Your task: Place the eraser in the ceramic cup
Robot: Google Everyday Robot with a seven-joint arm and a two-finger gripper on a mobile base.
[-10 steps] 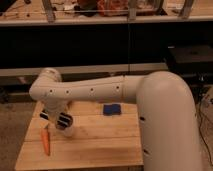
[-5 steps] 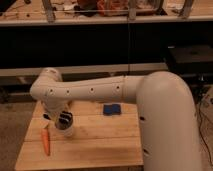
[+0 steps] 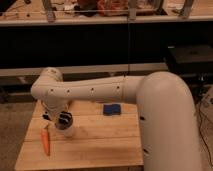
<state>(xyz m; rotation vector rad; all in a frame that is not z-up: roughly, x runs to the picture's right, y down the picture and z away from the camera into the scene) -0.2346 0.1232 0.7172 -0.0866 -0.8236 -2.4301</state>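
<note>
A blue rectangular eraser (image 3: pixel 112 109) lies flat on the wooden table (image 3: pixel 100 145), toward the back middle. The small whitish ceramic cup (image 3: pixel 67 131) stands at the table's left, partly hidden by my gripper. My gripper (image 3: pixel 64 120) is a dark shape at the end of the white arm (image 3: pixel 95 91). It hangs right over the cup's top, well left of the eraser. Nothing shows in the gripper.
An orange carrot (image 3: pixel 45 142) lies on the table's left, just left of the cup. My bulky white arm body (image 3: pixel 167 125) covers the table's right side. Dark shelving (image 3: pixel 100 45) stands behind the table.
The gripper has kept its height over the cup. The eraser and the carrot have not moved.
</note>
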